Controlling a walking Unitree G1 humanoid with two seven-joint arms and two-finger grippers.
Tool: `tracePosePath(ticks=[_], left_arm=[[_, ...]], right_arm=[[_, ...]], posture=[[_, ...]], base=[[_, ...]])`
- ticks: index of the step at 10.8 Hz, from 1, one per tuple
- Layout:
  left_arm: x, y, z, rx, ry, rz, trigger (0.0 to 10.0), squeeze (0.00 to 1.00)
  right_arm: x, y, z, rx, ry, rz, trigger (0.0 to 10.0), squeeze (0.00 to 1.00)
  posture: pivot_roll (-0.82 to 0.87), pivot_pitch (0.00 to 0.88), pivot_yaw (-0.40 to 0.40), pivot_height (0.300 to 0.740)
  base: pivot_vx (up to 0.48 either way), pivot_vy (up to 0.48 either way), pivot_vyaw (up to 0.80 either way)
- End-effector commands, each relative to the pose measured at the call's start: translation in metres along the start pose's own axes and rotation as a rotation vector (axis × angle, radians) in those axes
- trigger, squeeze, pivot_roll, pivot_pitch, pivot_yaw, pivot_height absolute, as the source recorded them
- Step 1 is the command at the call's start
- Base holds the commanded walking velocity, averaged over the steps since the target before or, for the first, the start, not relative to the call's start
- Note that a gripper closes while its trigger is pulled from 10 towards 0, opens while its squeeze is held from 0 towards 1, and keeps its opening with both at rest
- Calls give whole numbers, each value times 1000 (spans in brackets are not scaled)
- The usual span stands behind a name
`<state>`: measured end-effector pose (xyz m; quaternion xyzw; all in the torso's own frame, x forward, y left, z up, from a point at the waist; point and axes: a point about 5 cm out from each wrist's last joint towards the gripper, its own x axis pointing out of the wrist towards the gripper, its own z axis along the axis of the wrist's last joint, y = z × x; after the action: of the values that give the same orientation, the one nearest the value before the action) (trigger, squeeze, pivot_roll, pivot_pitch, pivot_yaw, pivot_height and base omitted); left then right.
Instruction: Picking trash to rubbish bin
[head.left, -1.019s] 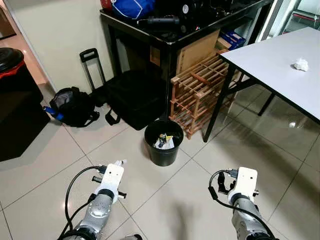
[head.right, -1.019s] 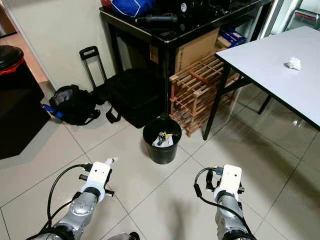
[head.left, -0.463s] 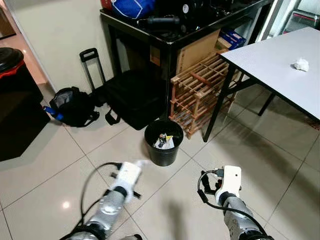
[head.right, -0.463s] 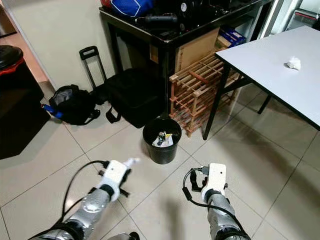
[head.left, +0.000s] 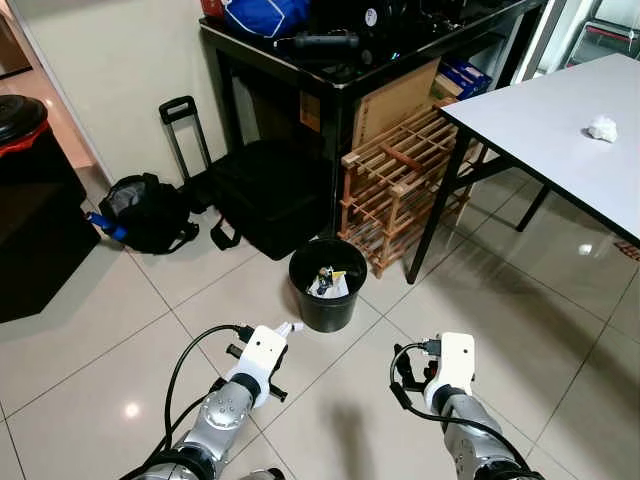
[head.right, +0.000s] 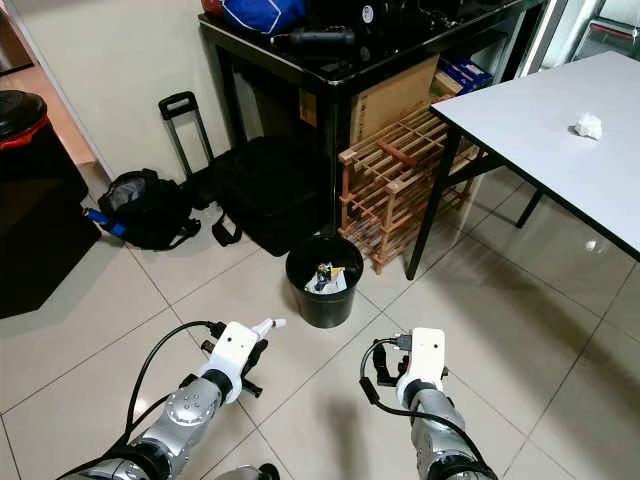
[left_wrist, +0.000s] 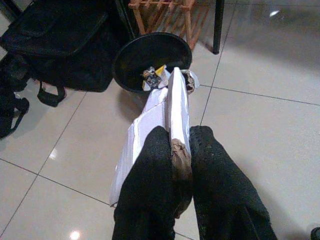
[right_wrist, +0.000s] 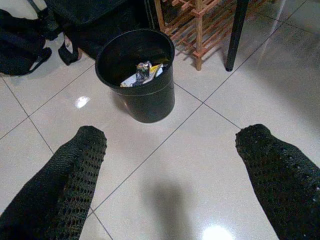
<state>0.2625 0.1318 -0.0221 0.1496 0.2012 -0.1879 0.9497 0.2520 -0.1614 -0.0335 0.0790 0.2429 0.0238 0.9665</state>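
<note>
A small black rubbish bin (head.left: 327, 312) stands on the tiled floor with some wrappers inside. My left gripper (left_wrist: 180, 137) is shut on a long strip of white paper (left_wrist: 172, 100). The paper's tip (head.left: 288, 327) reaches close to the bin's near left side, short of the rim (left_wrist: 131, 86). My right gripper (right_wrist: 170, 150) is open with nothing between its fingers (right_wrist: 80, 165); it hangs low over the floor, in front of the bin (right_wrist: 147, 102) and to its right. A crumpled white tissue (head.left: 601, 128) lies on the white table (head.left: 540, 130) at the far right.
Behind the bin stand a wooden rack (head.left: 400, 180) and the white table's dark leg (head.left: 435, 215). A black suitcase (head.left: 260, 195) and a backpack (head.left: 145, 212) lie by the wall under a cluttered black table (head.left: 330, 70). A dark cabinet (head.left: 35, 215) is at far left.
My left arm has swung right and forward, bringing the paper near the bin. My right arm has shifted left. The camera has stayed still.
</note>
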Motion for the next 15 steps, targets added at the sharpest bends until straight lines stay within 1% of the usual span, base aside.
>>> tracePosePath(ticks=[1,4,10,15], left_arm=[[1,1,0,8,11,-6,10000,0],[1,-2,-1,5,23,-16,10000,0],[1,-1,-2,4,31,-6,10000,0],[0,-1,-3,10,35,-8,10000,0]], right_arm=[[0,2,-2,-3,18,13,10000,0],[0,4,-4,0,34,14,10000,0],[0,3,-4,-9,32,6,10000,0],[0,4,-6,-13,38,6,10000,0]], posture=[[-57,69,55,740],[-56,70,55,740],[-59,68,55,740],[-66,46,62,740]], base=[[0,0,0],[0,0,0],[0,0,0],[0,0,0]])
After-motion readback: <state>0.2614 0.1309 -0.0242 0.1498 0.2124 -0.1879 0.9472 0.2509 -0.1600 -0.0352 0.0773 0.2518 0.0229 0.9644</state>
